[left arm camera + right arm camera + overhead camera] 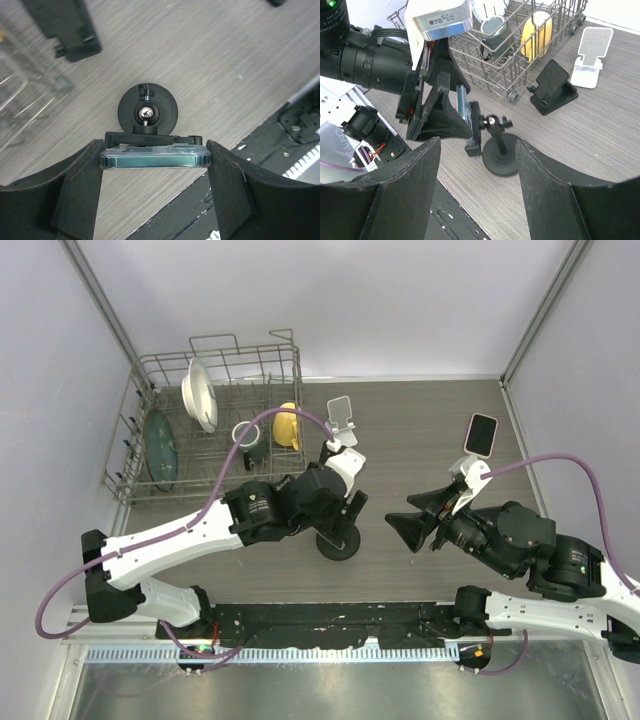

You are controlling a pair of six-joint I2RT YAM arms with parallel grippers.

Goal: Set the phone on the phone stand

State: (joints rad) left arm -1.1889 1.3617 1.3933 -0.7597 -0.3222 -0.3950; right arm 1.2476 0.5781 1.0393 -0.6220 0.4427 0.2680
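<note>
A phone (152,160) in a clear case, teal edge up, stands in the clamp of a black ball-joint phone stand (147,107) with a round base (338,543). My left gripper (155,170) reaches down over it, its two fingers pressing on the phone's two long sides. From the right wrist view the phone (462,106) shows as a thin upright slab against the stand's cradle (474,131). My right gripper (477,190) hovers open to the right of the stand, nothing between its fingers, and points toward it (415,518).
A wire dish rack (215,420) with a plate, a cup and a yellow item stands at the back left. A white phone stand (342,416) and a black wedge stand (552,86) sit beside it. Another phone (481,434) leans at the back right.
</note>
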